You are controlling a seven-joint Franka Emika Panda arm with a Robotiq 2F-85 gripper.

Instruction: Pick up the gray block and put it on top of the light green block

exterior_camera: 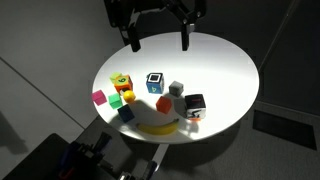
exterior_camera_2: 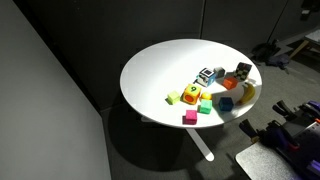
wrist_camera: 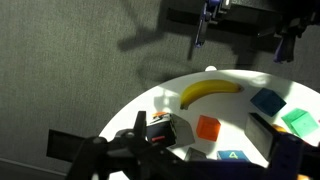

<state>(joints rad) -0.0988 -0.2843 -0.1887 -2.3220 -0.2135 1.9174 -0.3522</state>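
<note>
The gray block [exterior_camera: 176, 89] sits on the round white table [exterior_camera: 215, 60] between a blue cube with a white face [exterior_camera: 155, 82] and a red-black-white cube [exterior_camera: 195, 105]. It also shows in an exterior view [exterior_camera_2: 221, 71]. In the wrist view it seems to show only as a gray corner [wrist_camera: 191, 155]. The light green block [exterior_camera: 121, 83] [exterior_camera_2: 190, 95] stands at the group's far end. My gripper [exterior_camera: 157, 40] hangs high above the table's front edge, open and empty. Its dark fingers frame the wrist view [wrist_camera: 190, 165].
A banana [exterior_camera: 158, 127] [wrist_camera: 210, 92] lies near the table's front edge. An orange block [exterior_camera: 165, 103] [wrist_camera: 208, 127], a pink block [exterior_camera: 99, 97], a deeper-green block [exterior_camera: 116, 99] and a blue block [exterior_camera: 126, 112] lie around the cubes. Dark equipment stands beside the table [exterior_camera: 80, 160].
</note>
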